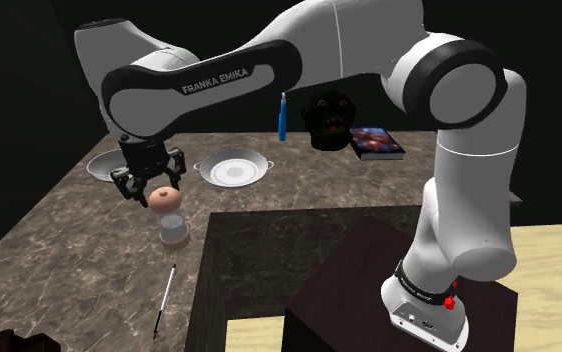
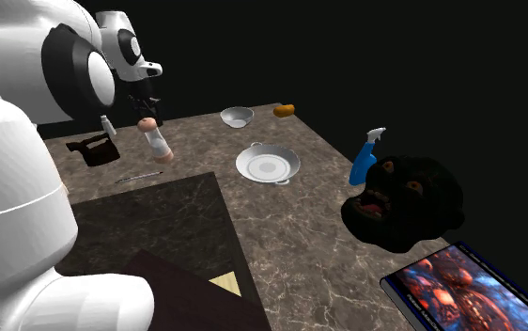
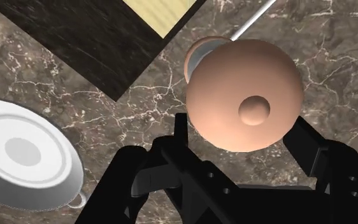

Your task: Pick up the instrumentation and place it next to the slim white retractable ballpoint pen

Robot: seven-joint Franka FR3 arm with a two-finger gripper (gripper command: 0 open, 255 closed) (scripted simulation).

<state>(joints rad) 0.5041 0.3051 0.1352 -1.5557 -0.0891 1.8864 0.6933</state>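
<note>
The gripper (image 1: 150,187) is being held low over a brown, white-veined marble counter (image 1: 79,260), and its fingers (image 3: 171,159) are being kept spread apart, released, with nothing clasped. The hourglass (image 1: 173,221), peach-capped, is being shown standing on the marble just beneath the hand; in the wrist view its round top cap (image 3: 243,95) is being framed between the two fingers. Whether either finger is touching the cap cannot be told.

The pen (image 1: 165,298) is being seen lying flat on the marble, near the hourglass, on the side toward the shoulder view's bottom edge.

Next to the marble a darker, white-veined side of the counter is being shown, and the dark stand (image 1: 344,300) is being shown beside it. Pale wooden boards (image 1: 559,280) are being shown at the shoulder view's lower right.

Further along the counter a white two-handled pan (image 1: 234,168), a small bowl (image 1: 104,165), a blue spray bottle (image 1: 282,118), a black mask (image 1: 329,118) and a book (image 1: 377,142) are being displayed, well apart from the hourglass. Beyond the counter's edges a black area is being rendered.
</note>
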